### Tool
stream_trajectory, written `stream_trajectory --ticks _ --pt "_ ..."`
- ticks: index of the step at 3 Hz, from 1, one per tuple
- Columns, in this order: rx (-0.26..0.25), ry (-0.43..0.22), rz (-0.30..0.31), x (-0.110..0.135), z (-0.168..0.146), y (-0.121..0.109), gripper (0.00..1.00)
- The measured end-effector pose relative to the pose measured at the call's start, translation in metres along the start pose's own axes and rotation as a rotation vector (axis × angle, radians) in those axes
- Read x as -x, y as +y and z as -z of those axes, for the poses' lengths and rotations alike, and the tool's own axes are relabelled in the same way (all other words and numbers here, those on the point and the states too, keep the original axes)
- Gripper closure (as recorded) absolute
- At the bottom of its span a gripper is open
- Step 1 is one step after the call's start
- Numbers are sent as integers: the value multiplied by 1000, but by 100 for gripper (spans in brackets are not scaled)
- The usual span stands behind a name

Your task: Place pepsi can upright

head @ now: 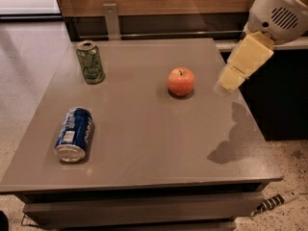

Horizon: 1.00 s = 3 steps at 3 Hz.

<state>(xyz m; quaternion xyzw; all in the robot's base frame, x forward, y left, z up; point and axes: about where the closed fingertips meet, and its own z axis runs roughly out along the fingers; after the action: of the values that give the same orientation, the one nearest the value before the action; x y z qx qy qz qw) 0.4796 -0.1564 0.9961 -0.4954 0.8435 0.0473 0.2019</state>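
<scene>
The pepsi can (74, 134) is dark blue with white lettering and lies on its side near the front left of the grey table (154, 143), its silver end facing the front edge. My gripper (230, 81), cream-coloured, hangs from the white arm (279, 8) at the upper right. It hovers above the table's right part, just right of an apple, and is far from the pepsi can. It holds nothing.
A green can (90, 61) stands upright at the table's back left. A red-orange apple (181, 81) sits right of centre. A wooden panel with a metal bracket (111, 20) runs behind the table. A dark cabinet (279, 95) stands to the right, and a cable (274, 202) lies on the floor.
</scene>
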Motion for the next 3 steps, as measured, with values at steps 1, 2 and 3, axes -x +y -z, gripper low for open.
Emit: stream_trajectory --ticks 1,2,3 --pt "-16 -9 -111 23 -7 12 0" --pt "-53 -45 -262 39 -6 25 0" --pt "-76 -77 -373 45 -2 23 0"
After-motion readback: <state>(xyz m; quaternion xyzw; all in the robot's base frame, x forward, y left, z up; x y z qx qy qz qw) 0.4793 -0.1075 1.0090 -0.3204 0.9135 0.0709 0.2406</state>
